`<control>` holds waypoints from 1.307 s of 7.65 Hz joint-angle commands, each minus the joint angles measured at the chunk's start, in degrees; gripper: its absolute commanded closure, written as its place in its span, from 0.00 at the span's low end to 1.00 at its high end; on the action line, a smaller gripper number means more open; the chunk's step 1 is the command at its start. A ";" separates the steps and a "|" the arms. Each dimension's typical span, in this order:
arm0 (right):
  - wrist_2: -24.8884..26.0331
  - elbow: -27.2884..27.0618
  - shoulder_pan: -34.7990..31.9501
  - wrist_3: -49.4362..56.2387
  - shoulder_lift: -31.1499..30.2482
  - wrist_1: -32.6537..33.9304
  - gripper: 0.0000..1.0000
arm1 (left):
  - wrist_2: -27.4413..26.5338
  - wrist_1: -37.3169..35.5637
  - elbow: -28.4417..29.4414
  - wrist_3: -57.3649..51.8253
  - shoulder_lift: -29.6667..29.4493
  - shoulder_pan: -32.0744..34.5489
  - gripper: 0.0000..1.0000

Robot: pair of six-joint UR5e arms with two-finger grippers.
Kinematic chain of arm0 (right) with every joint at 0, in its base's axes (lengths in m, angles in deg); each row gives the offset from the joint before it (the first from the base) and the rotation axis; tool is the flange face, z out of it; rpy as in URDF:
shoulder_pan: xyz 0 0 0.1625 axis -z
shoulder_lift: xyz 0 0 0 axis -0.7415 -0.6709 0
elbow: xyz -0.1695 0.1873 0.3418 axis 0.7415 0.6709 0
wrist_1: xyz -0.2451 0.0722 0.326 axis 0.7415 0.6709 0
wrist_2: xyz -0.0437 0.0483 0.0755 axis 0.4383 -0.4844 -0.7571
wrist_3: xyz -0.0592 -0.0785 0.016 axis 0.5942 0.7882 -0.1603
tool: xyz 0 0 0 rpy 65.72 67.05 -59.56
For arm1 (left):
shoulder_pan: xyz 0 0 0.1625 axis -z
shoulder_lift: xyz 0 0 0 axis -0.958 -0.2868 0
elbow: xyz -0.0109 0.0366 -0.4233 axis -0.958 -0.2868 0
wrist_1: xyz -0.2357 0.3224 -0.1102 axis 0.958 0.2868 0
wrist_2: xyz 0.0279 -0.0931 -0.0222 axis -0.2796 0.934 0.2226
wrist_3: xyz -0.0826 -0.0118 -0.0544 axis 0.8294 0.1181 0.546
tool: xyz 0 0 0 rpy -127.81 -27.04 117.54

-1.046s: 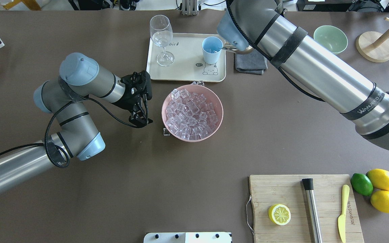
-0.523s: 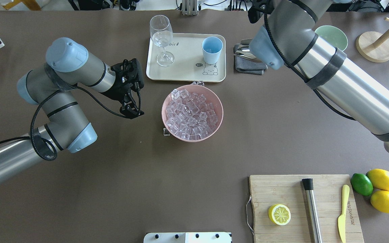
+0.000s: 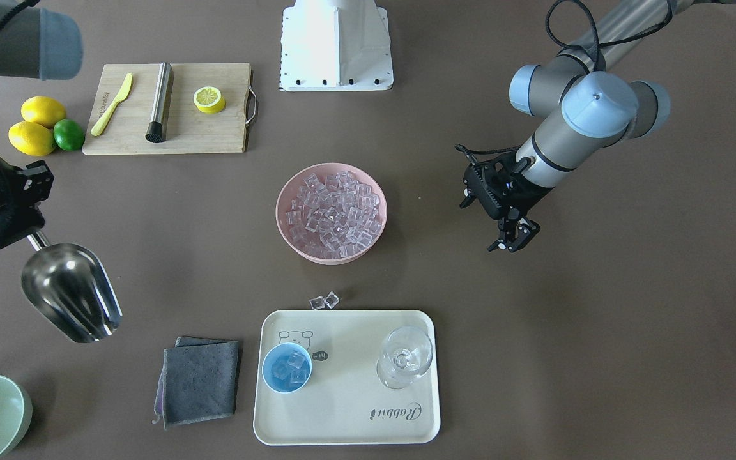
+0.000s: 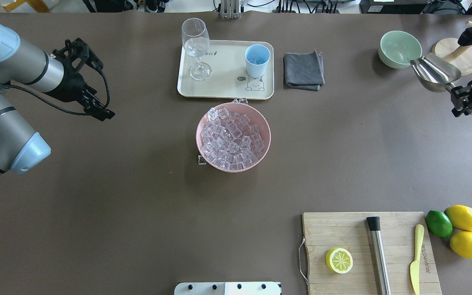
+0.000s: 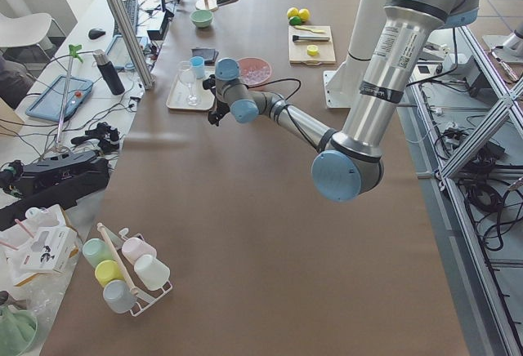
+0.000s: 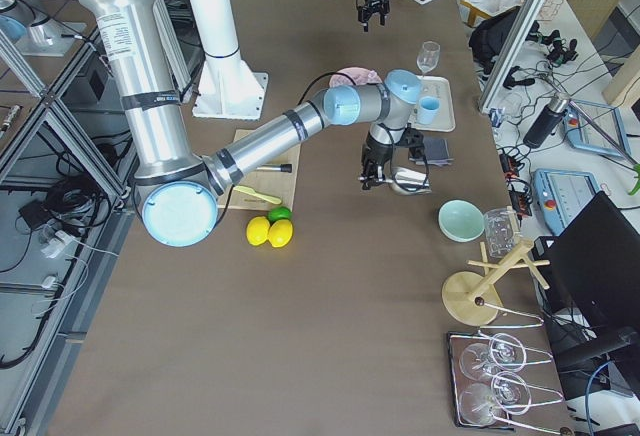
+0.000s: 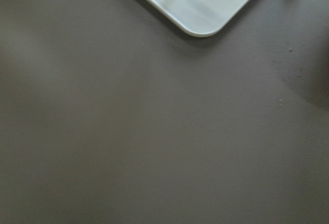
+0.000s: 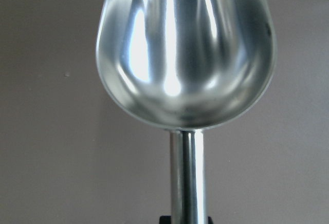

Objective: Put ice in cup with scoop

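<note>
The light-blue cup stands on the cream tray and holds a few ice cubes; it also shows in the overhead view. More ice fills a pink bowl at the table's middle. My right gripper is shut on the handle of the silver scoop, held above the table far right of the tray, near the green bowl. The scoop's bowl is empty. My left gripper is open and empty, far left of the pink bowl.
A wine glass stands on the tray. A grey cloth lies to its right. A green bowl and a wooden stand are at the back right. Loose cubes lie by the tray. A cutting board is at the front right.
My right arm has swung from the cup far to the right with the scoop. My left arm has drawn back to the left, away from the pink bowl.
</note>
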 commanded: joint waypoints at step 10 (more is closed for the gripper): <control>-2.73 16.19 -0.50 -18.21 -18.45 -44.67 0.00 | 10.87 -6.15 14.83 -2.50 13.01 31.32 0.01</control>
